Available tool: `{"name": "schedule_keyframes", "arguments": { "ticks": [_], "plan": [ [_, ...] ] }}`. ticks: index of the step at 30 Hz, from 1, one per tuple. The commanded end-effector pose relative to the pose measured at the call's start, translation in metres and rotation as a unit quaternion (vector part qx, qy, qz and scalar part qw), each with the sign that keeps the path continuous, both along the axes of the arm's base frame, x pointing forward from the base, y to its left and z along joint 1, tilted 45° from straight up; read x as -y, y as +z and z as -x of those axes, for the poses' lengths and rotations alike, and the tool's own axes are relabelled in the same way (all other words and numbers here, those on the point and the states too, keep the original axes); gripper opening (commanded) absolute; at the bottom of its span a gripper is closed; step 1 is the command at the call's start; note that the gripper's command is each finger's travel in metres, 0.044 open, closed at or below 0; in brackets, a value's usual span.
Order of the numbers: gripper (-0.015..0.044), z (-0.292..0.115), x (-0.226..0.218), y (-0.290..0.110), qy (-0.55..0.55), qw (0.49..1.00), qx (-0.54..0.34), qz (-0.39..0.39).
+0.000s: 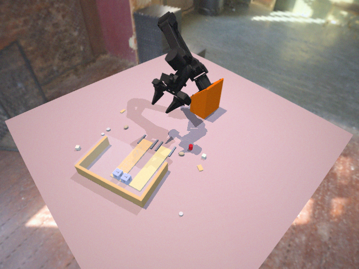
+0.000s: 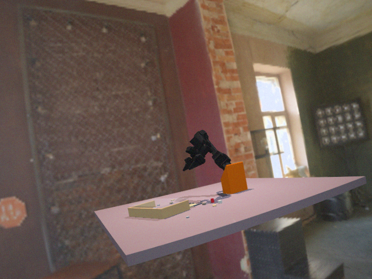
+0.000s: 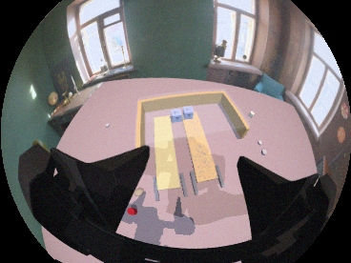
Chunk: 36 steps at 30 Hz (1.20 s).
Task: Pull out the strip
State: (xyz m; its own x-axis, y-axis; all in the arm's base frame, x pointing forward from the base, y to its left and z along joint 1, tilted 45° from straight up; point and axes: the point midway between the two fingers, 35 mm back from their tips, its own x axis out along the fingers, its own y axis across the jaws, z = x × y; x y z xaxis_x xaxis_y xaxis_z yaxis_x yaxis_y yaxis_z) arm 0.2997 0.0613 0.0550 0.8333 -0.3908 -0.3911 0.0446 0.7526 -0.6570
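The gripper hung above the table beside the orange block, its jaws spread wide and nothing held between them. It stood well short of the three-sided tray, whose open end faced the arm.

Two pale strips lay side by side inside the tray: a left strip and a right strip, each ending at the open end between short grey bars. Two small cubes sat touching each other at the closed end, apparently across the gap between the strips. Which carried the label could not be told.

Assessment: the approach step was in hand, and no strip had been pulled. The next move called for lowering the jaws onto the near end of the strip under the labelled cube, keeping off its neighbour.
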Motion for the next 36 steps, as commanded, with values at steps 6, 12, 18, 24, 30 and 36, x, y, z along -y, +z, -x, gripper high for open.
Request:
{"name": "schedule_keyframes", "arguments": {
  "ticks": [6, 12, 18, 24, 30, 36],
  "plan": [
    [0.0400, -0.009, 0.020, 0.008, -0.012, 1.000, -0.008, 0.027],
    [0.0400, -0.009, 0.020, 0.008, -0.012, 1.000, -0.008, 0.027],
    [0.0321, -0.020, 0.021, 0.003, -0.026, 0.999, -0.034, 0.033],
    [0.0164, -0.058, 0.037, -0.016, -0.084, 0.985, -0.139, 0.051],
    [0.0006, -0.083, 0.062, -0.033, -0.140, 0.956, -0.250, 0.065],
    [0.0000, -0.094, 0.093, -0.045, -0.198, 0.909, -0.360, 0.070]
  ]
}}
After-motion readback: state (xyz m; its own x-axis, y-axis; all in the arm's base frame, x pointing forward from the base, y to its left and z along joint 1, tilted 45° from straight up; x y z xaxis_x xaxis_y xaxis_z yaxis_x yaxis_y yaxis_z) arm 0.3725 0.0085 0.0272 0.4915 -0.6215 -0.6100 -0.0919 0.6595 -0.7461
